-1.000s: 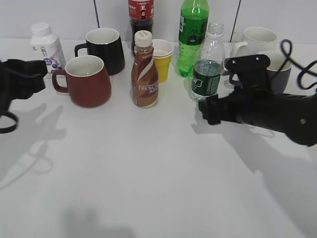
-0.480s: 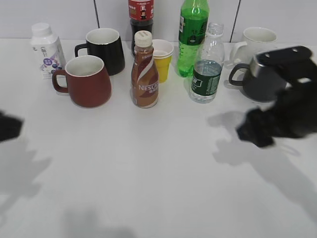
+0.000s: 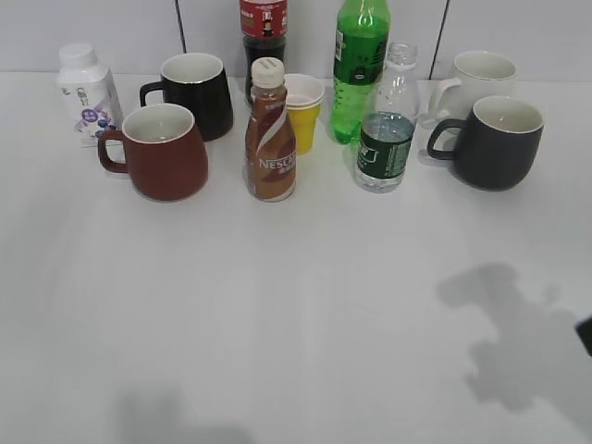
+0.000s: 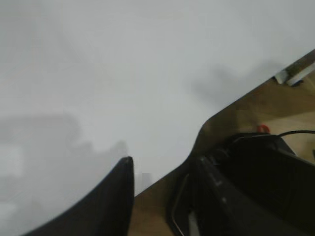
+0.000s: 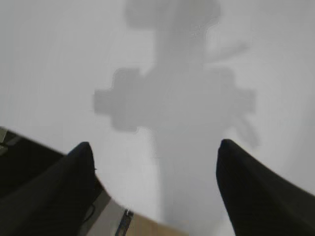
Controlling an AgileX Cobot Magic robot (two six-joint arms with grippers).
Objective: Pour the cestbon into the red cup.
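Cestbon stands upright far-centre on bench, red cup to its left; right hand released, empty, near-right edge, prob nearer; left hand's state: empty, at least partly open; whether it's moving: cannot tell.

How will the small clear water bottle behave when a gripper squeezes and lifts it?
The cestbon looks thin-walled and ribbed, so it may dent. It seems about half full, so probably light. With a clear cap visible, tilting probably won't spill water.
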